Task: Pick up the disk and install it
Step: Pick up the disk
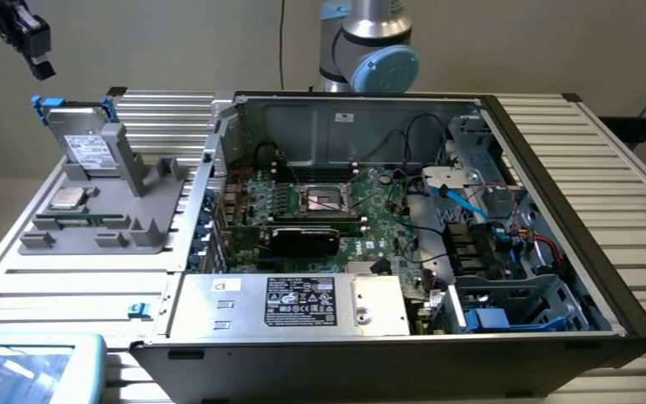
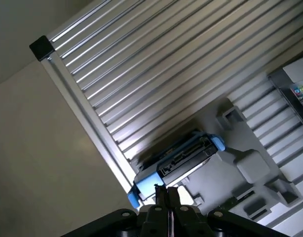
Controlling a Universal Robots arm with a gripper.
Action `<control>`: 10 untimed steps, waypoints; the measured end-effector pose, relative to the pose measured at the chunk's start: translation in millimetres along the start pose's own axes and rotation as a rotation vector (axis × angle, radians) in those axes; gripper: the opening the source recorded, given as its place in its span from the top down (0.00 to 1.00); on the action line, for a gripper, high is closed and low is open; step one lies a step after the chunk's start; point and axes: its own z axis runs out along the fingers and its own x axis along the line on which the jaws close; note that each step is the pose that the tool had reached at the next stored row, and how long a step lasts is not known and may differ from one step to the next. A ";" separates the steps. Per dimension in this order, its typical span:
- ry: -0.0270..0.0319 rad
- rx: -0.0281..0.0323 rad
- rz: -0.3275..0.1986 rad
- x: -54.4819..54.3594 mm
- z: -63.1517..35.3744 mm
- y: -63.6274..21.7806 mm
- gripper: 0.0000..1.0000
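The disk (image 1: 85,145) stands on edge in a grey holder (image 1: 115,215) on the slatted table, at the exterior view's left; its white label and blue carrier frame show. In the wrist view the disk (image 2: 183,159) is seen edge-on from above, with blue frame ends on both sides. My gripper (image 1: 38,61) hangs high above the table, up and to the exterior view's left of the disk, not touching it. Its fingers (image 2: 162,193) are pressed together, shut on nothing, with the gripper (image 2: 167,190) well above the disk's near end.
An open computer case (image 1: 548,168) fills the middle and the exterior view's right, with a motherboard (image 1: 335,210), a silver box with a black label (image 1: 300,303) and a drive cage (image 1: 514,307) holding blue parts. A small silver chip (image 1: 68,199) lies in the holder.
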 end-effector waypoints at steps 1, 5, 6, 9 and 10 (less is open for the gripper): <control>-0.0006 -0.0009 0.016 0.0 0.0 0.0 0.89; -0.0031 -0.0044 0.076 0.0 0.0 0.0 0.89; -0.0038 -0.0054 0.092 0.0 0.0 0.0 0.89; -0.0058 -0.0083 0.140 0.0 0.1 0.0 0.89; -0.0065 -0.0091 0.156 0.0 0.0 0.0 0.89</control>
